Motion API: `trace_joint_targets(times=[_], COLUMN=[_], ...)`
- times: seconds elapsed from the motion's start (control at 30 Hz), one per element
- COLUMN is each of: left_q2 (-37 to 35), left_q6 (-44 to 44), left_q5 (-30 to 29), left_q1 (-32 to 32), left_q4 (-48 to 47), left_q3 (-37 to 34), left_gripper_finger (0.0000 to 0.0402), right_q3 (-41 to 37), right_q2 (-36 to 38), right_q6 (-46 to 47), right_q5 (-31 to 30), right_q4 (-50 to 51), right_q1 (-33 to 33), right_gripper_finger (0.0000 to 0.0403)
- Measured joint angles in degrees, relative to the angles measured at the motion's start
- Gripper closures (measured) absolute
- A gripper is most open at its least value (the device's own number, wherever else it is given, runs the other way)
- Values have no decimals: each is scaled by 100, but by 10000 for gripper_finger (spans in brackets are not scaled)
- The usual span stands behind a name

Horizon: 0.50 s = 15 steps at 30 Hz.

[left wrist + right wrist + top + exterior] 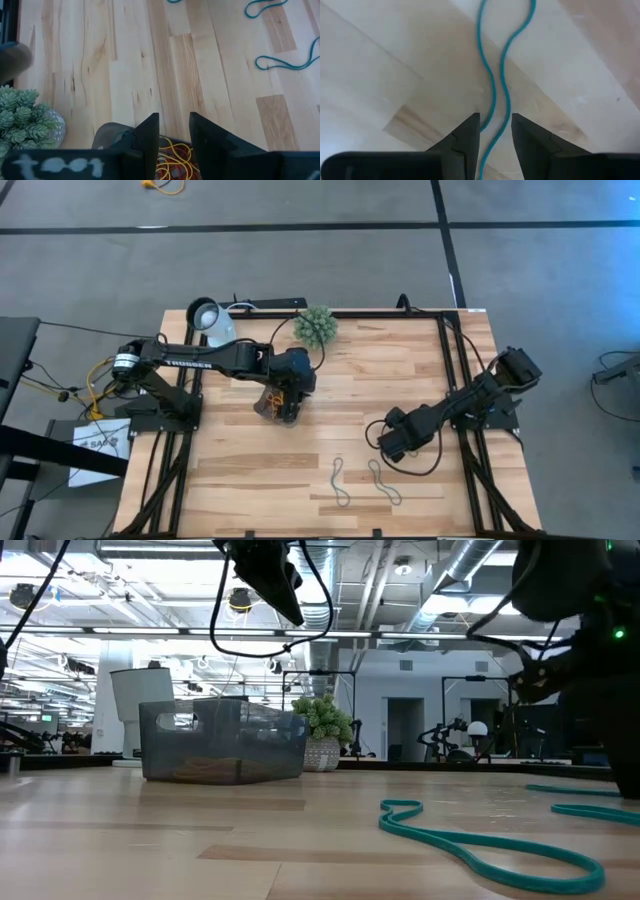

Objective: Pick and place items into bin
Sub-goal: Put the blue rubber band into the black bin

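The left end effector [283, 402] hung with fingers slightly parted; the right end effector [392, 442] sat low, fingers slightly parted.

Lab hall: exposed ducts [470, 565], robot rigs behind.

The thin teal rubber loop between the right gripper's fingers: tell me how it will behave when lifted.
The thin teal rubber loop lies in limp waves on the wooden table, so it will probably droop and dangle. It looks light and flat, so the right gripper may pinch just one strand.
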State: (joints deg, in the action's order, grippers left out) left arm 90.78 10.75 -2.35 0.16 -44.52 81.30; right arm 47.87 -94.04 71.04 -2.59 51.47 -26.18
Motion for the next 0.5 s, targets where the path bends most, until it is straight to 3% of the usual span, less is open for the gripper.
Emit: trace_joint_targets(times=[0.33,0.5], left_q2=[0,0], left_q6=[-16,-18], left_q5=[0,0], left_q1=[0,0], left_q4=[-8,-19], left_q3=[0,0], left_gripper_finger=[304,304], right_q3=[-62,-76], right_q2=[-232,-230], right_q6=[53,-67], right_q5=[-30,-26], right_q4=[-61,-225], right_q1=[-32,-34], right_gripper_finger=[300,347])
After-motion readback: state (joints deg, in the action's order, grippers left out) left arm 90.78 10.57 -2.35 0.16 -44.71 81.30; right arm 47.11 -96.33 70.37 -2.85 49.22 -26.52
